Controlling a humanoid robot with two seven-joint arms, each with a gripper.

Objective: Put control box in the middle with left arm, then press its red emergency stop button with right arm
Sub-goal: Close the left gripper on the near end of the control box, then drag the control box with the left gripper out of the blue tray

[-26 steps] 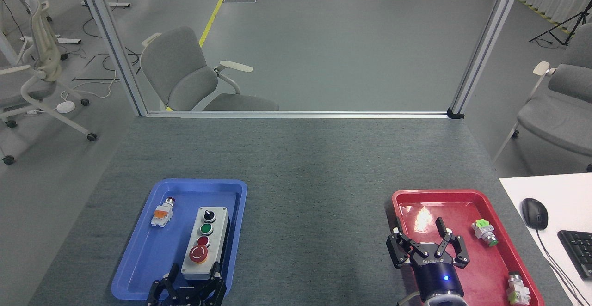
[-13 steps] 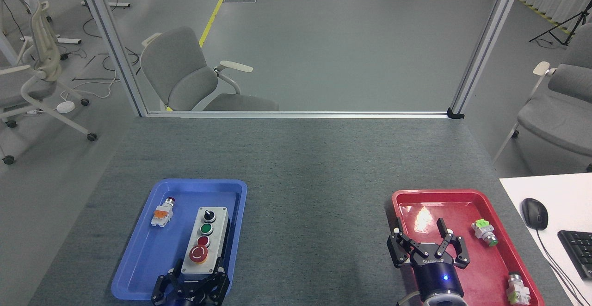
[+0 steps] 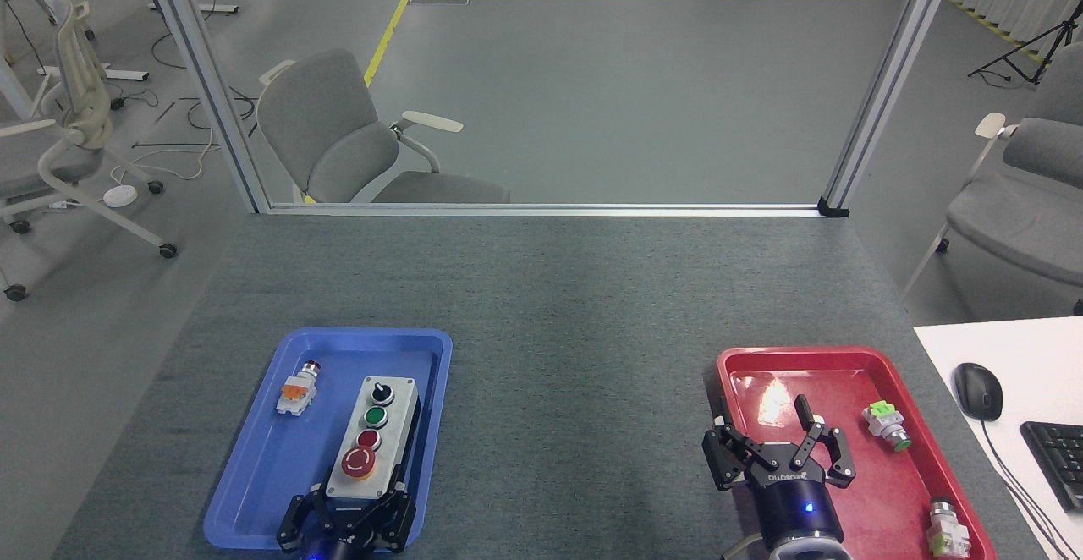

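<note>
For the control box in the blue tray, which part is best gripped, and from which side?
Grip the control box across its long plain side walls at the near end, coming from the robot's side. Buttons fill the top, and the left gripper already straddles that end.

Left end effector (image 3: 354, 505) now farther forward, clasping control box (image 3: 370, 437) near end.

Upside-down "ROBOTIQ" lettering on right pincer (image 3: 772, 441).

Two trays — blue tray (image 3: 254, 467), red tray (image 3: 888, 492) — each holding loose push-buttons.
</note>
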